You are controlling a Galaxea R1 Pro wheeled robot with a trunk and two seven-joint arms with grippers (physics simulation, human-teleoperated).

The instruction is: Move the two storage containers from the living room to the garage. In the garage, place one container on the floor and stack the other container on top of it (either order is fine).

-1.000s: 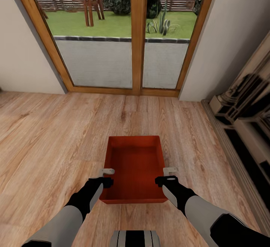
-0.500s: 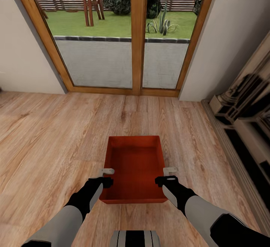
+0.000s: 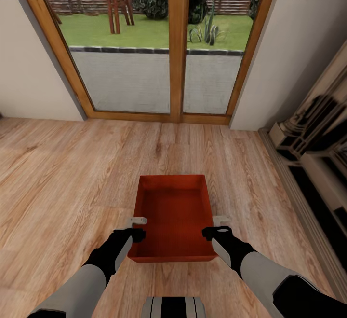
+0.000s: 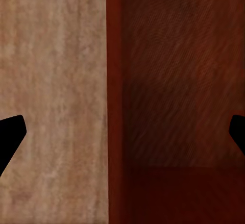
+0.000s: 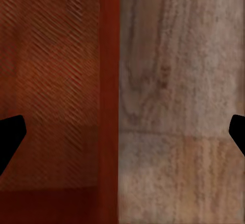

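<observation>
Head view: storage container on living-room wood floor before glass doors.

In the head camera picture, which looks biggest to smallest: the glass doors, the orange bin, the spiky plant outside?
1. Glass doors, by far the largest.
2. Orange bin.
3. Spiky plant, smallest, though it stands far off, so its true size is unsure.

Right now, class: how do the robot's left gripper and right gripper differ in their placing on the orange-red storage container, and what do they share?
The left gripper straddles the storage container's left long wall; the right gripper straddles its right long wall. In the head view the left gripper's pale finger overlaps the rim; the right gripper's lies just outside, over the wood floor. Both are open.
</observation>
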